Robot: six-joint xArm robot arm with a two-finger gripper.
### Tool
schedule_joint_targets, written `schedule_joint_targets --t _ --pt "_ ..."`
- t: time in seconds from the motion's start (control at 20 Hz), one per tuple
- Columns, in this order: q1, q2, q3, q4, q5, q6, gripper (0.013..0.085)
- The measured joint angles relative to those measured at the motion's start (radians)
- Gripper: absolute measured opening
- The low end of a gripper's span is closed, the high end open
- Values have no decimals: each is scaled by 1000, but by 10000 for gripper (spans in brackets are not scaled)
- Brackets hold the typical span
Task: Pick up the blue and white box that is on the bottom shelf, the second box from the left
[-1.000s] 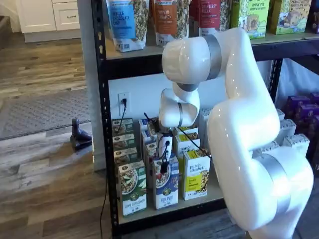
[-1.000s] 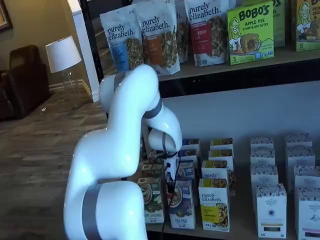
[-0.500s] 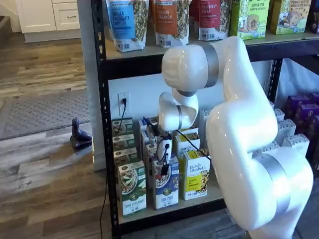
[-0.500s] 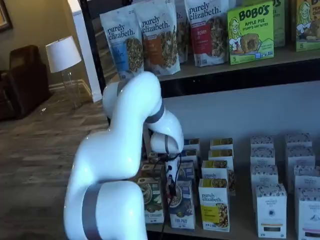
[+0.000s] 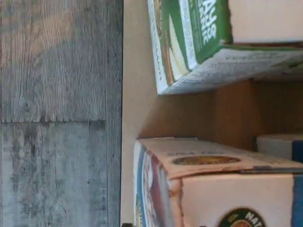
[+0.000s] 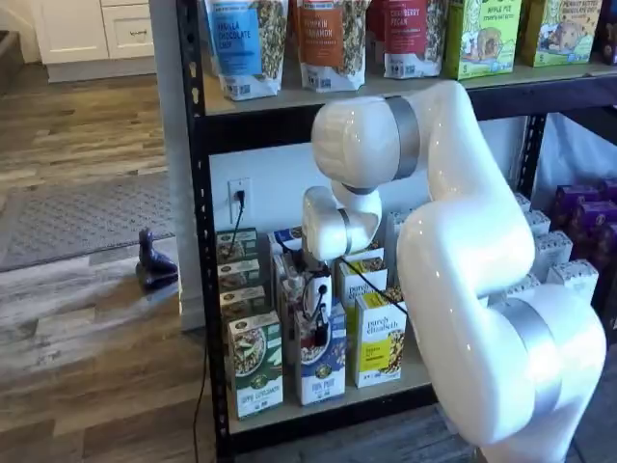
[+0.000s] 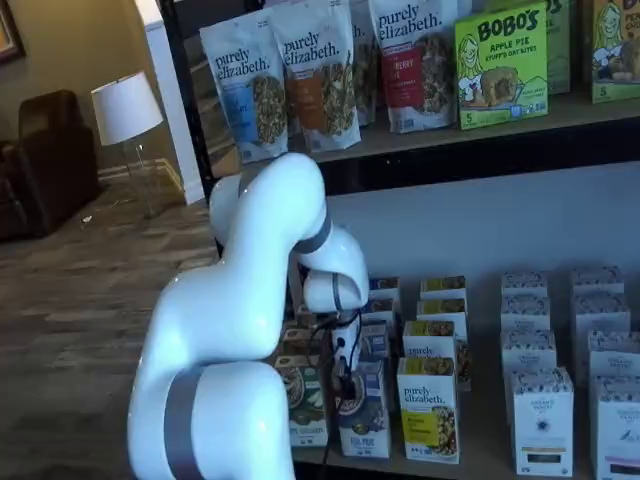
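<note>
My end effector [image 6: 310, 313] hangs low at the front of the blue and white box [image 6: 322, 362], which stands at the near edge of the bottom shelf [image 6: 328, 403], with the green-and-white carton [image 6: 255, 370] just to its left and the yellow-and-white carton [image 6: 379, 340] just to its right. In both shelf views I see only dark fingers and a cable in front of the box's upper part, so the gap between them is hard to read there; I take my jaws to be spread wide, with nothing held. In the wrist view the box's white top [image 5: 236, 198] and the green carton's side [image 5: 189, 42] lie apart, with bare tan shelf between them.

To do this step well, I judge I should centre the fingers over the box's narrow width before descending further, so that one finger slides down in front of the box and the other behind it. The cartons are tall and slim, so a nudge could tip a neighbour. I would come down straight, grip below the top flap, close gently, then lift straight up.
</note>
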Motion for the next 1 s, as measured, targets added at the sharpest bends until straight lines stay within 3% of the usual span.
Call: schedule_joint_targets --t 0.25,0.35,0.4,0.6,0.9,1.0 --pt "2 14 -13 -10 21 11 850" --pt "4 18 -17 -5 27 8 770" --pt "5 19 -17 -4 24 8 770" --pt "7 22 -18 -7 17 13 650" --pt "9 24 -12 -15 5 22 650" --pt "10 23 -11 -9 6 18 570"
